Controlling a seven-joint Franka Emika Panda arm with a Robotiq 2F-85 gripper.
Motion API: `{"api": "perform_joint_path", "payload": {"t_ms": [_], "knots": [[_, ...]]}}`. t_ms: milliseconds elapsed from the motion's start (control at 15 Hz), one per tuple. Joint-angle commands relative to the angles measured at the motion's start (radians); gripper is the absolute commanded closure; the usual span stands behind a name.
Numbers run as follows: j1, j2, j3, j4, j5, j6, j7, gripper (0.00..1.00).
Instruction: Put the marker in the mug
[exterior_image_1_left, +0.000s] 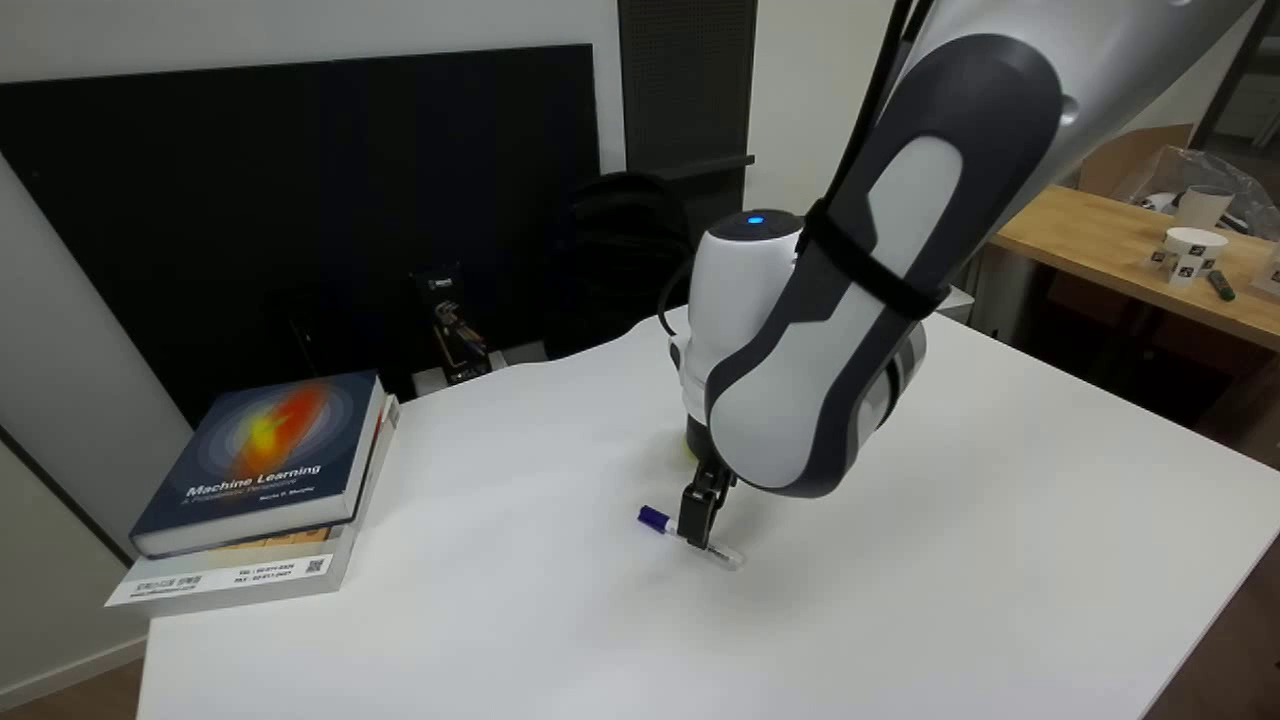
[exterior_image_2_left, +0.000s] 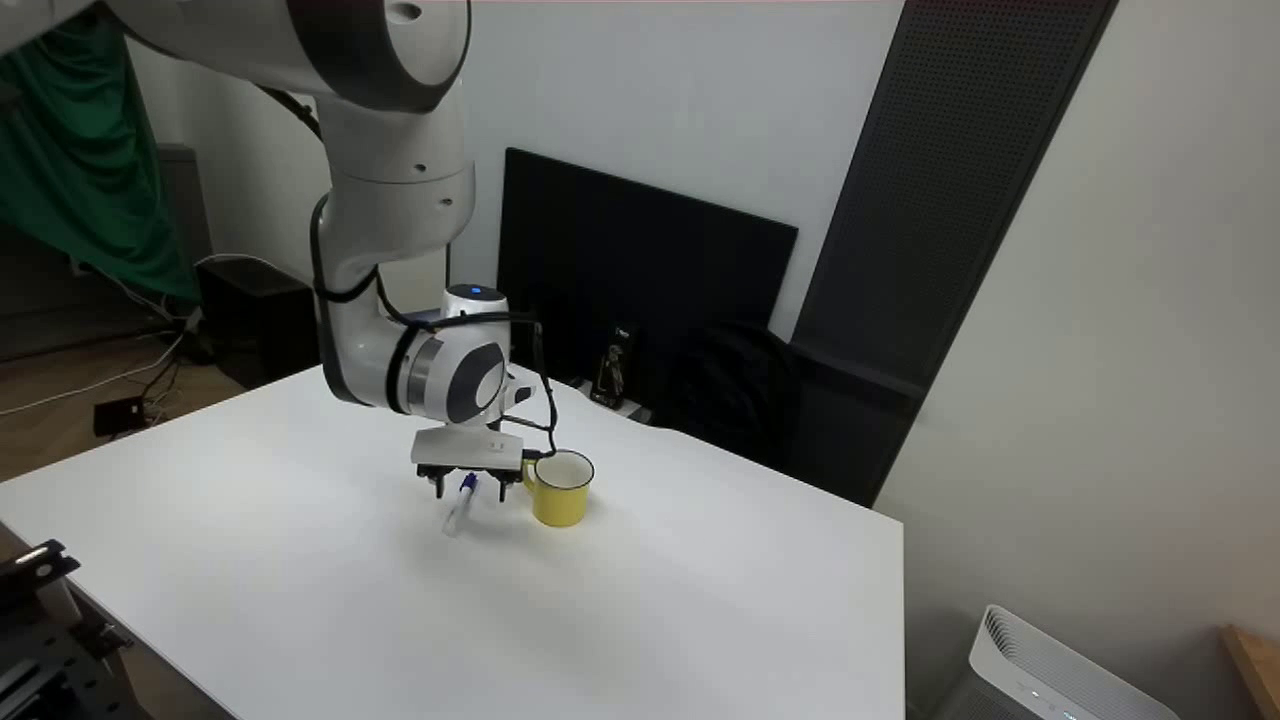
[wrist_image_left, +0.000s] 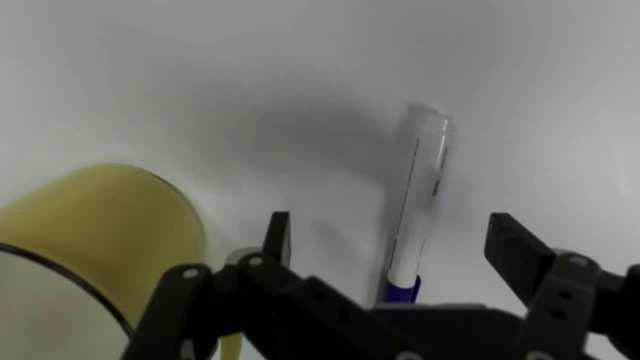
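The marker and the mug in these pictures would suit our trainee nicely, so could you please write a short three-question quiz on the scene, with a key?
1. Multiple choice: what colour is the cap of the marker?
A) red
B) blue
C) green

2. True or false: the gripper is open, and the mug stands upright.

3. Fill in the blank: in an exterior view, the title on the top book reads "Machine ____".

Key: 1. B; 2. True; 3. Learning
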Motion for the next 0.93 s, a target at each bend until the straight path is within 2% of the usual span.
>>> {"api": "perform_joint_path", "payload": {"t_ms": [0,133,400,600,867], "knots": [[0.086,0.02,-0.083,0.037,-0.005,-0.019,0.156,0.0],[0.122,0.023,-0.113,0.028,-0.003,-0.02,0.211,0.0],[0.138,0.035,-0.103,0.024,0.003,-0.039,0.26,0.0],[0.12,0.047,-0.074,0.026,0.002,-0.03,0.25,0.0],[0.117,0.06,-0.073,0.031,0.001,-0.025,0.249,0.0]]}}
